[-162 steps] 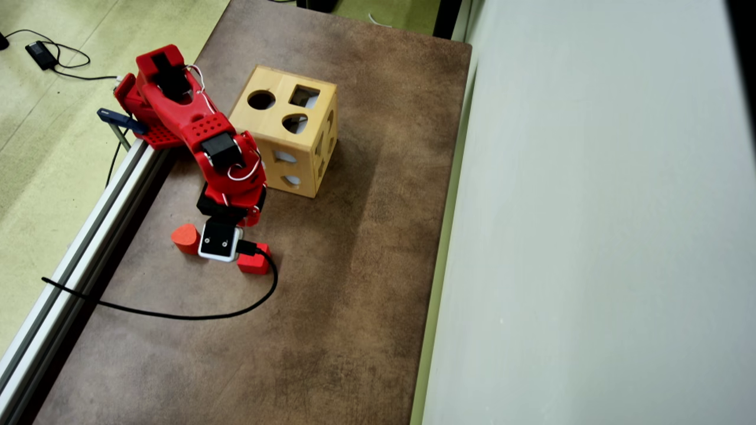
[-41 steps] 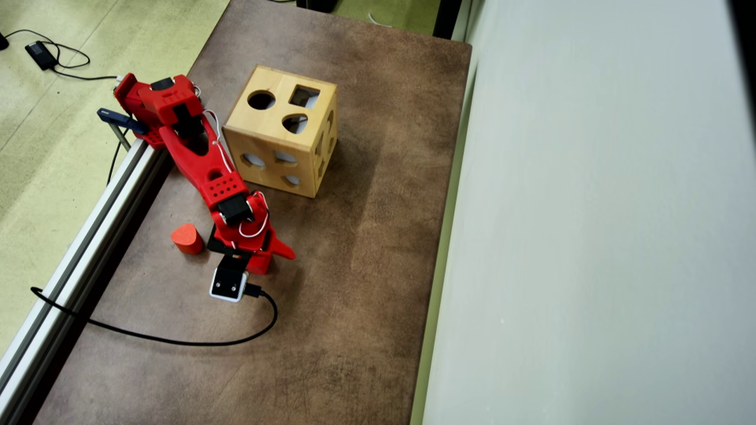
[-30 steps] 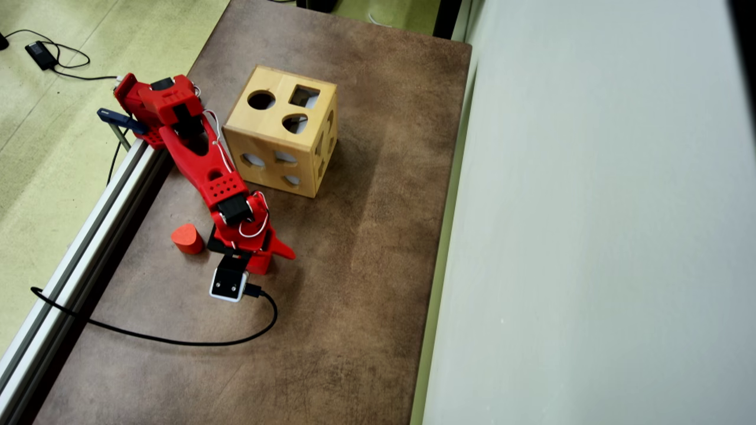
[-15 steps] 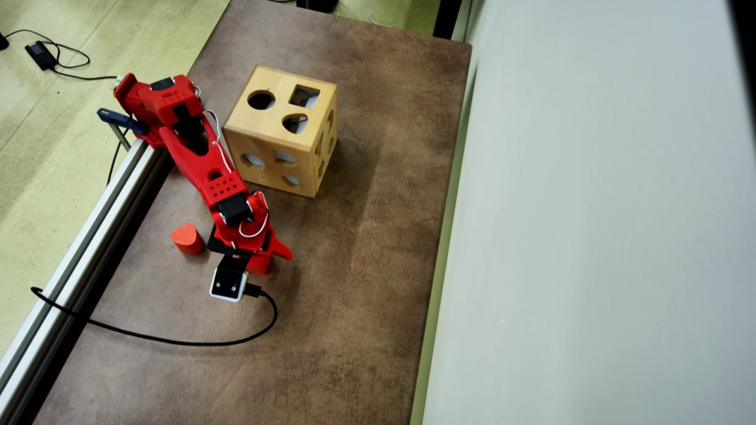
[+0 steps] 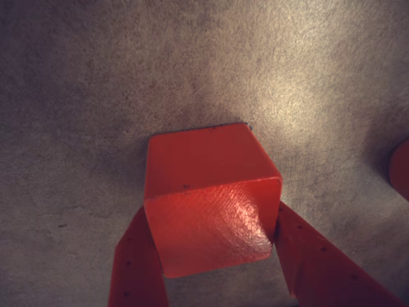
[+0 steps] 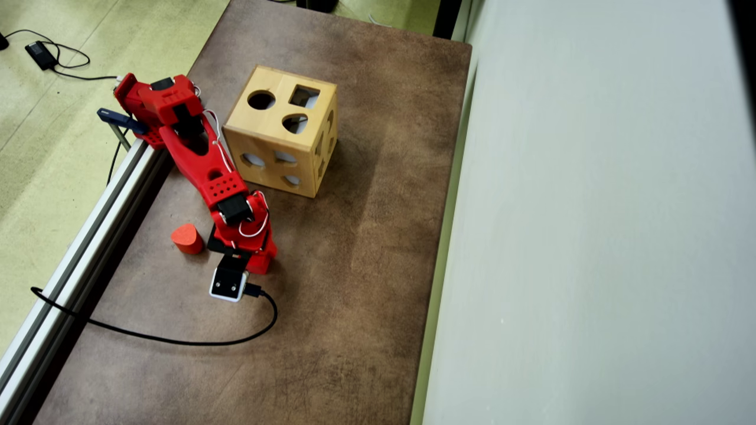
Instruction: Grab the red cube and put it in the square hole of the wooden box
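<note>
In the wrist view the red cube (image 5: pixel 211 198) sits on the brown table (image 5: pixel 96 83) right between the two red fingers (image 5: pixel 137 268) of the claw (image 5: pixel 214 256). One finger lies along the cube's left lower edge and the other along its right lower edge; both look to be touching the cube's sides, so the claw is closed down to the cube's width and grips it. The cube's underside cannot be seen, but its far edge meets the table with a thin shadow, so it appears to rest on the surface. At the right edge of this view a sliver of the orange-red rounded block (image 5: pixel 401 169) shows, well apart from the cube.

In the overhead view the arm reaches down from its base at the table's left rail, and the claw (image 6: pixel 260 260) is low over the table with the white camera module (image 6: pixel 227 284) just below it. Only a small part of the red cube (image 6: pixel 257 267) peeks out beneath the claw. The rounded block (image 6: pixel 187 238) stands to the left, near but not touching. The wooden box (image 6: pixel 277 133) stands farther up the table, with the square hole (image 6: pixel 304 96) at the upper right of its top face.

Compared with half a second ago, the finger that stuck out to the right of the wrist has swung in against the cube; the arm, box and rounded block have not shifted.
</note>
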Tool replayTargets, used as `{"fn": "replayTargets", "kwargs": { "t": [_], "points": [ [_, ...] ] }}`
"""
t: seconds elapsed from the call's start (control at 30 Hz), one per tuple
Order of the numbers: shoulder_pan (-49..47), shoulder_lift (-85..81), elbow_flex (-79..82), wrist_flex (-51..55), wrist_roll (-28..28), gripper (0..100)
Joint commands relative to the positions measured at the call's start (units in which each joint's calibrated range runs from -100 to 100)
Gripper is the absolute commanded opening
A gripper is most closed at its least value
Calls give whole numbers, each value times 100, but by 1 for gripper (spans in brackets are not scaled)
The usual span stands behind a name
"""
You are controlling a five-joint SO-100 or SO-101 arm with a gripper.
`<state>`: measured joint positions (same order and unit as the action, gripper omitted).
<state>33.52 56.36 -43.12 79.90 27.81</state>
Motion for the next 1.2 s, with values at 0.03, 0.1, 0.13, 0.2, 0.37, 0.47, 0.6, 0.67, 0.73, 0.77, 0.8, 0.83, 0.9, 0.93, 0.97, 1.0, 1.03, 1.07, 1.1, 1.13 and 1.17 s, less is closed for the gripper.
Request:
{"fn": "replayTargets", "kwargs": {
  "t": [0.03,0.1,0.13,0.2,0.37,0.47,0.6,0.67,0.73,0.77,0.8,0.83,0.9,0.93,0.97,1.0,1.03,1.07,1.1,1.13,1.17],
  "points": [
    [-54,-69,-179,-49,-15,13],
    [-54,-69,-179,15,-20,11],
    [-54,-69,-179,31,-20,11],
    [-54,-86,-179,47,-24,9],
    [6,-196,-259,522,-161,8],
    [-17,-442,-268,1310,-230,8],
    [-46,-1088,-241,1881,-239,8],
    [-46,-1606,-179,1873,-239,8],
    [-46,-2124,-179,1865,-234,8],
    [-46,-2379,-179,1865,-234,8],
    [-46,-2616,-179,1865,-234,8],
    [-46,-2854,-170,1865,-234,8],
    [-46,-3296,-170,1865,-234,8],
    [-46,-3508,-170,1865,-234,8],
    [-46,-3712,-170,1865,-234,8],
    [-54,-3907,-170,1865,-234,8],
    [-61,-4086,-170,1865,-239,8],
    [-69,-4239,-170,1865,-239,8],
    [-91,-4366,-170,1865,-244,8],
    [-165,-4476,-161,1865,-283,8],
    [-262,-4561,-161,1865,-361,8]
  ]
}}
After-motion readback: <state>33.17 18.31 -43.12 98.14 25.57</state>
